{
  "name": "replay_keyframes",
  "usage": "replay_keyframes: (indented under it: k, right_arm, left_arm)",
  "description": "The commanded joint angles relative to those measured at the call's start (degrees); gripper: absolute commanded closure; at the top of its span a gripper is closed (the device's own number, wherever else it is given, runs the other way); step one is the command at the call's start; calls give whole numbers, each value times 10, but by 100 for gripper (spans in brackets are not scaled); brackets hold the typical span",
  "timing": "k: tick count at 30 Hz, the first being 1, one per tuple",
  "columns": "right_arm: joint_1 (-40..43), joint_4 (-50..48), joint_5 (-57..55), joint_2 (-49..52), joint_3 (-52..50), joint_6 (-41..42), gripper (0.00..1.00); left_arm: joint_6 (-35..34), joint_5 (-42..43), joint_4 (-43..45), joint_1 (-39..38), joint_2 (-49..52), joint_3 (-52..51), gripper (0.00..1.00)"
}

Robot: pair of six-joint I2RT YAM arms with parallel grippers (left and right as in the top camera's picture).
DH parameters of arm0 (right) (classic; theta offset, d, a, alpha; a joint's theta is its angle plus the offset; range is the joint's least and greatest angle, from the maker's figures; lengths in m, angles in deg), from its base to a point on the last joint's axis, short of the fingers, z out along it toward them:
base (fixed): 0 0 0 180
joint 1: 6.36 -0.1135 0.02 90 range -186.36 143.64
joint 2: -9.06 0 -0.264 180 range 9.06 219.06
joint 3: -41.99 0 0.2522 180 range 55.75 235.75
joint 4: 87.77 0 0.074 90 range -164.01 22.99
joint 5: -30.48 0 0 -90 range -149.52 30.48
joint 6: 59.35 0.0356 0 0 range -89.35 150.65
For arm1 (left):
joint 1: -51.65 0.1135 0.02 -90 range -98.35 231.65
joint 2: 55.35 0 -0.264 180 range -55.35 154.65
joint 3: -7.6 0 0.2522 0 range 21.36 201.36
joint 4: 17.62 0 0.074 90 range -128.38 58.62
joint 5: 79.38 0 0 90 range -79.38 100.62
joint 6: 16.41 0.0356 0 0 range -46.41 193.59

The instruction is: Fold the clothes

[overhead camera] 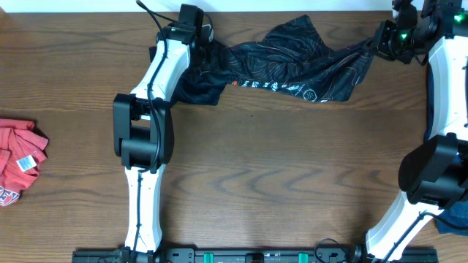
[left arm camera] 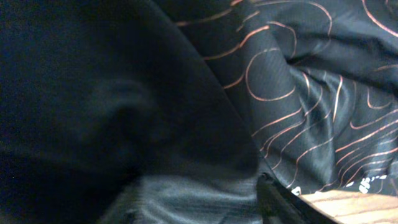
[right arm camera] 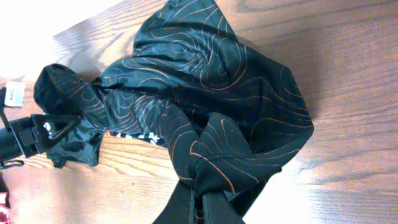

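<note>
My left wrist view is smothered by the jersey, mostly dark blur, so my left gripper can't be judged. The red shirt runs off the left edge; the blue shirt hides behind my right arm; logos unreadable

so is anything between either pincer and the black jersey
Nothing visible. The right pincer is shut on a bunch of the black jersey, and the left pincer sits right against the fabric at its other end.
</note>
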Motion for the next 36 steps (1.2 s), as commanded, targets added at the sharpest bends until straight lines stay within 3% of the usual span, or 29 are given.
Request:
replay_keyframes:
  k: [1, 6, 10, 12, 13, 15, 16, 17, 18, 20, 21, 22, 23, 24, 26, 29, 36]
  right_arm:
    - [-4, -1, 17, -3, -1, -13, 99]
    - [-4, 1, 17, -3, -1, -13, 99]
    - [-4, 0, 17, -3, -1, -13, 99]
    - [-4, 1, 17, -3, -1, -12, 99]
    - [-4, 1, 17, -3, -1, -12, 99]
    - [-4, 1, 17, -3, -1, -12, 99]
    - [-4, 1, 17, -3, 0, -13, 99]
    - [-4, 1, 17, -3, -1, -12, 99]
    - [-4, 1, 17, -3, 0, -12, 99]
    - [-4, 1, 17, -3, 0, -13, 99]
    - [-4, 1, 17, -3, -1, -13, 99]
    - [-4, 1, 17, -3, -1, -13, 99]
    - [-4, 1, 17, -3, -1, -13, 99]
    - [-4, 1, 17, -3, -1, -13, 99]
    - [-4, 1, 17, -3, -1, -13, 99]
    - [-5, 1, 17, -3, -1, -13, 99]
    - [-16, 1, 17, -3, -1, -13, 99]
  left_arm:
    - [-15, -5, 9, 0, 4, 0, 51]
    - [-25, -5, 19, 0, 4, 0, 93]
    - [-32, -5, 19, 0, 4, 0, 94]
    - [-32, -5, 20, 0, 4, 0, 92]
    - [-32, -5, 20, 0, 4, 0, 64]
    - [-32, -8, 21, 0, 4, 0, 48]
    - [-32, -9, 23, 0, 4, 0, 35]
    - [-32, -9, 25, 0, 4, 0, 15]
    - [-32, -9, 27, 0, 4, 0, 8]
    - [-32, -9, 31, 0, 4, 0, 8]
    - [-32, -9, 34, 0, 4, 0, 17]
    - [-32, -9, 36, 0, 4, 0, 37]
    - [-32, -9, 40, 0, 4, 0, 40]
    - [-32, -9, 42, 0, 4, 0, 40]
    - [-35, -9, 42, 0, 5, 0, 30]
    - [-36, -9, 42, 0, 10, 0, 42]
    - [-58, -2, 40, -2, 42, 0, 42]
